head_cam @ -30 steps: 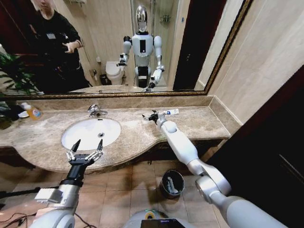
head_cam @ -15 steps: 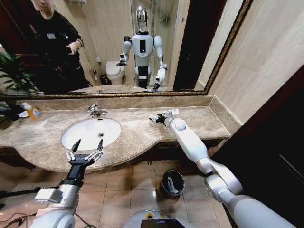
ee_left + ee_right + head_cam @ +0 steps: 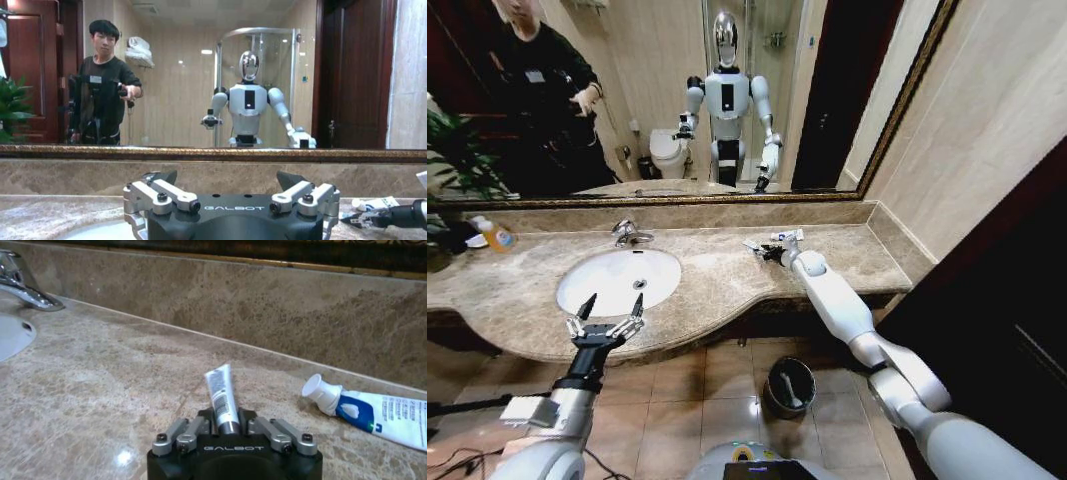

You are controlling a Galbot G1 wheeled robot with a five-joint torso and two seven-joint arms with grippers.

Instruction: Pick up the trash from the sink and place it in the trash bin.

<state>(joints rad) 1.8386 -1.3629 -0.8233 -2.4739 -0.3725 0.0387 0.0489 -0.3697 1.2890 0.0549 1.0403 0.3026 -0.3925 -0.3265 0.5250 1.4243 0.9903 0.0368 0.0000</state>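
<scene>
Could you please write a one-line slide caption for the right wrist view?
Right end effector closes on a small white tube on the marble counter, beside a toothpaste tube.

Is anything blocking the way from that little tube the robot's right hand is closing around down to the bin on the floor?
Nothing visible does. The right gripper is closing on the small white tube on the marble counter. The trash bin stands open on the floor below the counter's front edge. The left gripper hovers by the sink, well aside.
</scene>
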